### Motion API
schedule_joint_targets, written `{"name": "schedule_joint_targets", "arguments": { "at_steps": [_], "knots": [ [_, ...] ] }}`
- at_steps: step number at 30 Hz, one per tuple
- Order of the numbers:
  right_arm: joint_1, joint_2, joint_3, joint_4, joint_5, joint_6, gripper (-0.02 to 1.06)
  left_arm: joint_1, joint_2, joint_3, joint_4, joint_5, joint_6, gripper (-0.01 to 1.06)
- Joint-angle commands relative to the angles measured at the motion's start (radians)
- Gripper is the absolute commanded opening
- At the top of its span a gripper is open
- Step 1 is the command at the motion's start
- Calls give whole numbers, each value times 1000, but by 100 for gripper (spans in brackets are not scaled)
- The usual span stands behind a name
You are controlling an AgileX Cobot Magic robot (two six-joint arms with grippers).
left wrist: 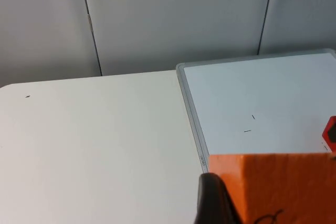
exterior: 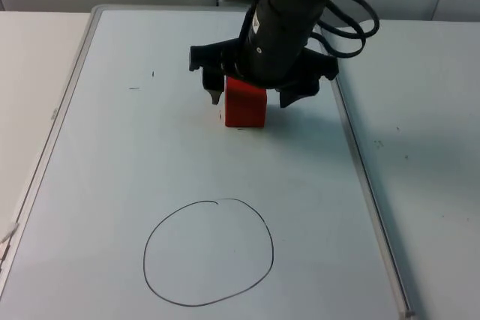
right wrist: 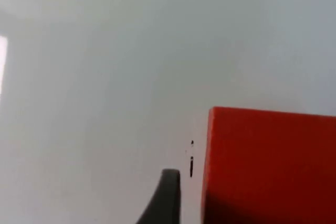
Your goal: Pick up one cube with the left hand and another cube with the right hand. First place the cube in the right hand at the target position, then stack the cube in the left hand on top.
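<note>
Red cube (exterior: 245, 105) upright between right hand (exterior: 253, 98) fingers.

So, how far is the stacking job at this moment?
Early stage. The left gripper already holds an orange cube, away from the whiteboard. The right gripper is over the red cube, its fingers open on both sides, the cube not yet lifted. The drawn circle has nothing in it, so both placing and stacking remain.

Right claw (exterior: 251, 97) straddles red cube (exterior: 245, 106); drawn circle (exterior: 208, 252) unobstructed.
</note>
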Motion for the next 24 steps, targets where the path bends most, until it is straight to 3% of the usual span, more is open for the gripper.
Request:
{"name": "schedule_joint_targets", "arguments": {
  "at_steps": [1, 5, 6, 9, 16, 20, 24],
  "knots": [
    [-1, 0, -7, -2, -1, -5, 71, -7, -5, 4, -4, -17, -8, 22],
    [-1, -3, -41, -13, 44, -17, 37, -7, -6, 4, -2, -17, -8, 22],
    [-1, -3, -41, -13, 44, -17, 37, -7, -6, 4, -2, -17, -8, 22],
    [3, -23, -128, 0, 145, -151, 2, -7, -6, 4, 2, -17, -8, 22],
    [23, -142, -266, 0, 325, -358, 0, -7, -6, 4, 5, -17, -8, 22],
    [33, -325, -285, 91, 360, -540, 0, -7, -6, 4, 8, -17, -8, 22],
    [33, -495, -285, 143, 434, -641, 0, -7, -6, 4, 12, -17, -8, 22]
  ]
}}
